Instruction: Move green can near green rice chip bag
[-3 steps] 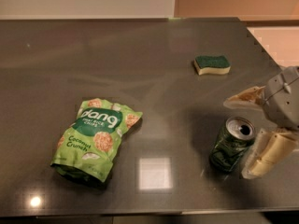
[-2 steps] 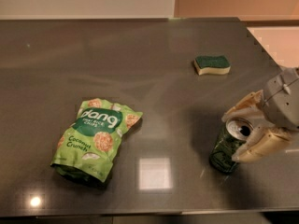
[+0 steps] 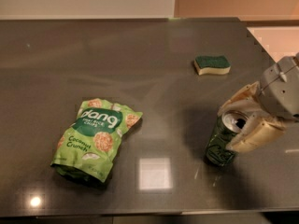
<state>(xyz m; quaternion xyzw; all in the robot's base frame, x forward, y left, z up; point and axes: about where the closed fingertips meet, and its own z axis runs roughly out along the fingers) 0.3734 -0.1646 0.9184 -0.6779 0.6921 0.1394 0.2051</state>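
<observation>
The green can (image 3: 217, 149) stands on the dark table at the right front, its silver top with the opening facing up. My gripper (image 3: 227, 129) reaches in from the right edge. Its two pale fingers (image 3: 254, 135) sit on either side of the can's upper part and are closed against it. The green rice chip bag (image 3: 96, 139) lies flat at the left front, with white "dang" lettering and chip pictures. A wide stretch of bare table lies between the bag and the can.
A green-topped sponge (image 3: 212, 64) lies at the back right, beyond the gripper. The table's (image 3: 149, 55) front edge runs close below the bag and can; its right edge is just past the gripper. A pale wall stands behind.
The gripper's fingers have drawn together from a wide spread onto the can's top. The can has shifted slightly left and back; the bag and sponge have stayed where they were.
</observation>
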